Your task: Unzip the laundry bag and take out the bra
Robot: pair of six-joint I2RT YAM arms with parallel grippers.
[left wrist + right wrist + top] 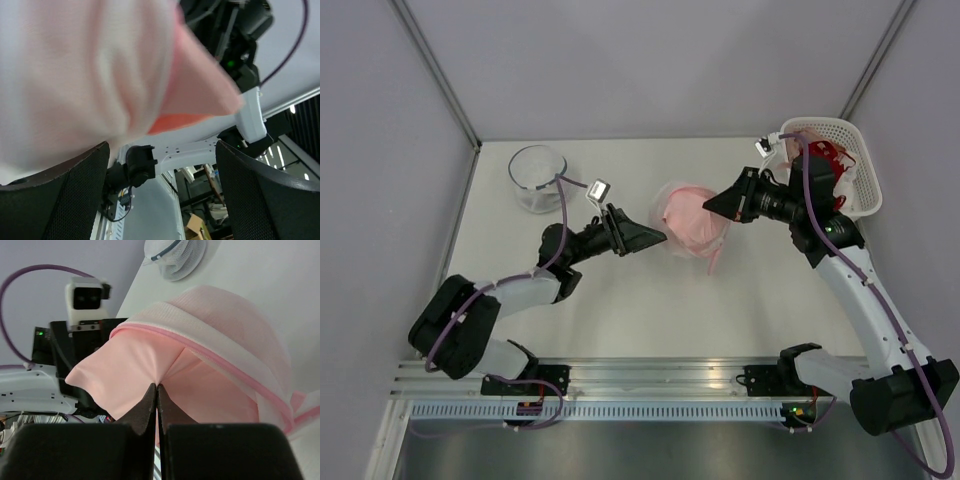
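Pinched shut on a fold of the bra (130, 370), half out of the bag (240, 330) above the bench (650, 310), the right pincer (157, 388) may slip or drag the bag, as the left pincer (161, 150) is wide open

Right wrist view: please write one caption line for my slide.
Shut right gripper pinches the bra protruding from the open laundry bag.

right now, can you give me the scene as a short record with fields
bag: mesh pod, open, above mid-table
bra: partly out of bag
right pincer: shut on bra
left pincer: open, beside bag
other mesh bag: far left
basket: far right, red garment inside
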